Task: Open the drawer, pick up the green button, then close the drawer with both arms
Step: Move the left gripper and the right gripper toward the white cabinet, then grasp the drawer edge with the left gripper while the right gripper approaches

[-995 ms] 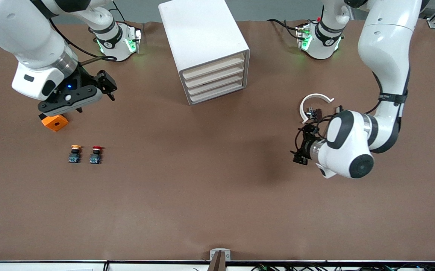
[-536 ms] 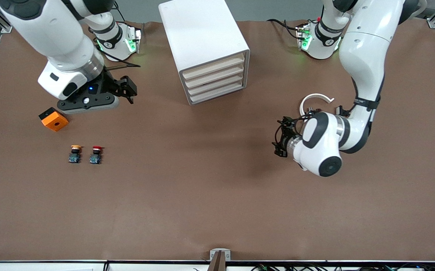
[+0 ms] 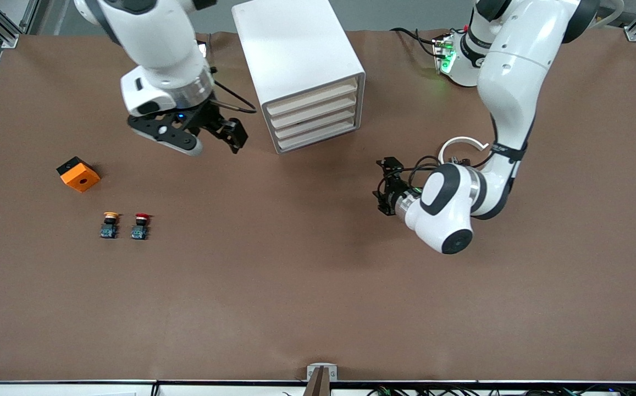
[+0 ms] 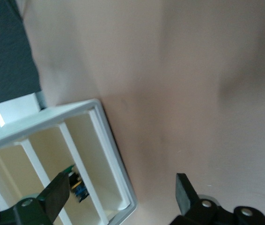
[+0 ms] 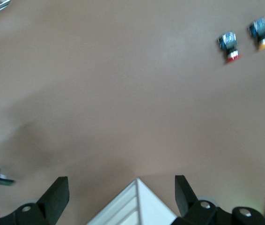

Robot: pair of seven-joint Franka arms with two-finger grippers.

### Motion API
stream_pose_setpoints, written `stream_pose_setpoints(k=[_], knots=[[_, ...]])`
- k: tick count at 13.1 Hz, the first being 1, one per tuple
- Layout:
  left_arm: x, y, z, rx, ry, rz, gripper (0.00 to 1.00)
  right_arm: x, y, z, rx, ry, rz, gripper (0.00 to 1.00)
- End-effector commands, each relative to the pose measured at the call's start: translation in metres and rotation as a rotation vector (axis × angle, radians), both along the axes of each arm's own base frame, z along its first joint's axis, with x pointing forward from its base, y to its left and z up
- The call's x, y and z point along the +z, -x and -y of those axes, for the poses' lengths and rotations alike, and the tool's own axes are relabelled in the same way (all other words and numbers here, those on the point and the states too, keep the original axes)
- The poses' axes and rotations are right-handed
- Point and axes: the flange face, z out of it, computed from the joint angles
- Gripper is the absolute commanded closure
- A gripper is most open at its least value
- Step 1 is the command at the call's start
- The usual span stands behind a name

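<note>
The white drawer cabinet [image 3: 296, 55] stands at the table's middle near the robots' bases, and its drawer fronts [image 3: 315, 118] sit flush. In the left wrist view, a small green-capped button [image 4: 78, 186] with a blue base shows inside one drawer slot, half hidden by a finger. My left gripper [image 3: 386, 186] [image 4: 123, 197] hangs open and empty over the table in front of the drawers [image 4: 76, 154], toward the left arm's end. My right gripper [image 3: 228, 135] [image 5: 121, 197] is open and empty, beside the cabinet's corner [image 5: 137, 206] on the right arm's side.
An orange block [image 3: 78, 174] lies toward the right arm's end of the table. A yellow-capped button [image 3: 110, 224] [image 5: 261, 33] and a red-capped button [image 3: 140, 225] [image 5: 229, 47] stand side by side nearer the front camera. A white curved piece [image 3: 460, 144] lies by the left arm.
The right gripper has swung away from the orange block to beside the cabinet. The left gripper has moved across the table toward the drawer fronts. Both stayed open.
</note>
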Motion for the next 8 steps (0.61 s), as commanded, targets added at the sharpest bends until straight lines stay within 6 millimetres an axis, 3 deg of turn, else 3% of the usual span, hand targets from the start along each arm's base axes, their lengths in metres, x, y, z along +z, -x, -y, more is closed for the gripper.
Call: stream_pose_setpoints(k=[1, 4, 8], knots=[[-0.02, 0.012, 0.025, 0.031, 0.029, -0.079, 0.0, -0.004, 0.003, -0.031, -0.152, -0.004, 0.015, 0.0], [-0.032, 0.031, 0.051, 0.068, -0.016, -0.155, 0.0, -0.016, 0.006, -0.043, -0.256, -0.026, -0.031, 0.0], [-0.041, 0.043, 0.068, 0.075, 0.002, -0.197, 0.0, -0.05, 0.006, -0.058, -0.418, 0.002, -0.105, 0.0]])
